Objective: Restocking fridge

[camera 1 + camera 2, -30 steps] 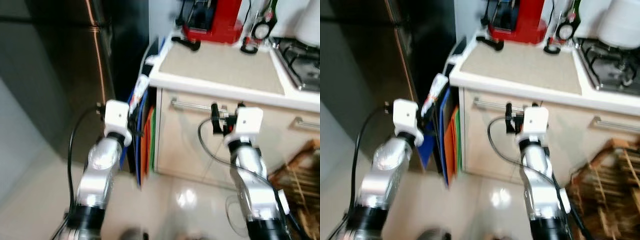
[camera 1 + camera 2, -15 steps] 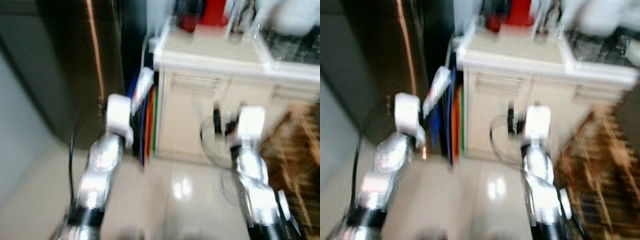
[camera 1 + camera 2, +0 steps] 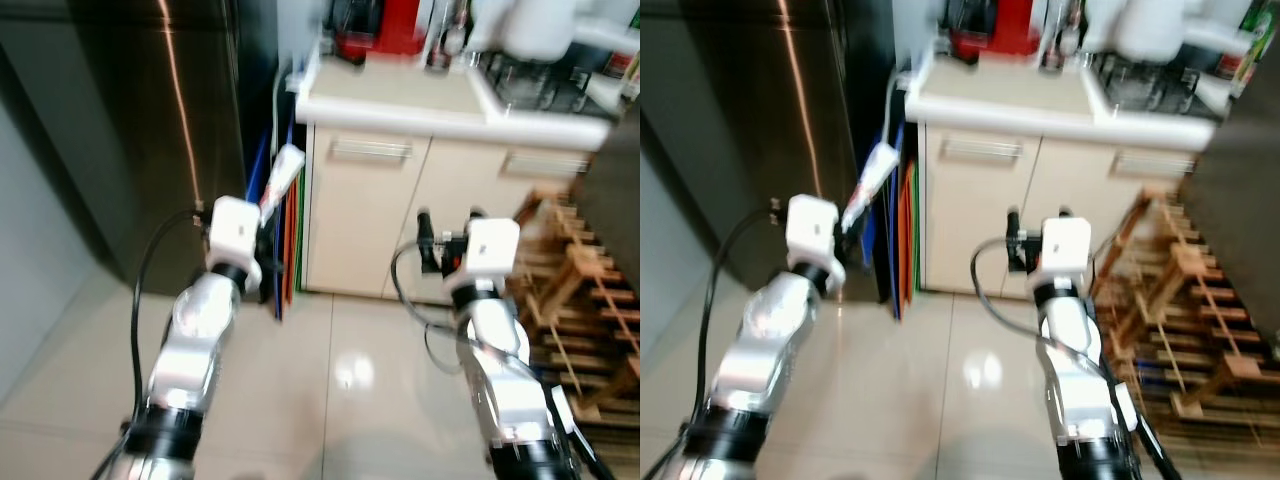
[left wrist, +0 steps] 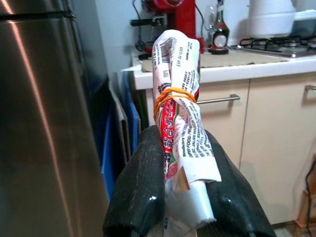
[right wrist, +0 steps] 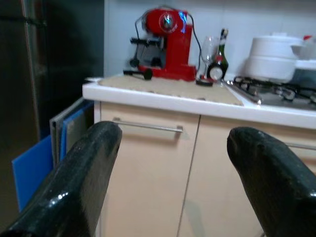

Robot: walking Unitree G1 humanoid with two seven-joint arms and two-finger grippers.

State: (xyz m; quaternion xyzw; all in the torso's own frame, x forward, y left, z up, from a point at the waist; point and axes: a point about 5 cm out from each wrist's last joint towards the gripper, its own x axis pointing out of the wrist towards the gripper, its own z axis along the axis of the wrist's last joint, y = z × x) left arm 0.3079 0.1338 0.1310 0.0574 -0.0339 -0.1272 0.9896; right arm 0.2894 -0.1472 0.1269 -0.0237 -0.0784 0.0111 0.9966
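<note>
Fridge [image 3: 130,130] stands at your left in the left eye view, its dark steel door closed, with the floor [image 3: 340,380] pale and glossy below. Your left tool [image 3: 268,240] is raised in front of the gap between fridge and cabinet, clenched on a rolled packet [image 3: 283,172] that points up toward the flat boards [image 3: 290,240], blue, orange and green, stood on edge in that gap. Your right tool [image 3: 445,232] hovers before the beige cabinet [image 3: 370,220], holding nothing. A wooden rack [image 3: 575,290] leans at your right.

In the right eye view the counter [image 3: 1000,95] carries a red coffee machine [image 3: 990,25] at its back, and a white pot [image 3: 1145,25] sits over on the stove side.

Your left wrist view shows both black fingers [image 4: 140,187] pressed against the packet's sides; the packet is printed plastic, cinched with an orange rubber band [image 4: 173,95], and it stands upright between them. The fridge door is just beside it.

Your right wrist view shows the fingers [image 5: 81,173] spread wide apart with only air between them, facing the cabinet's drawer handle [image 5: 148,126].
</note>
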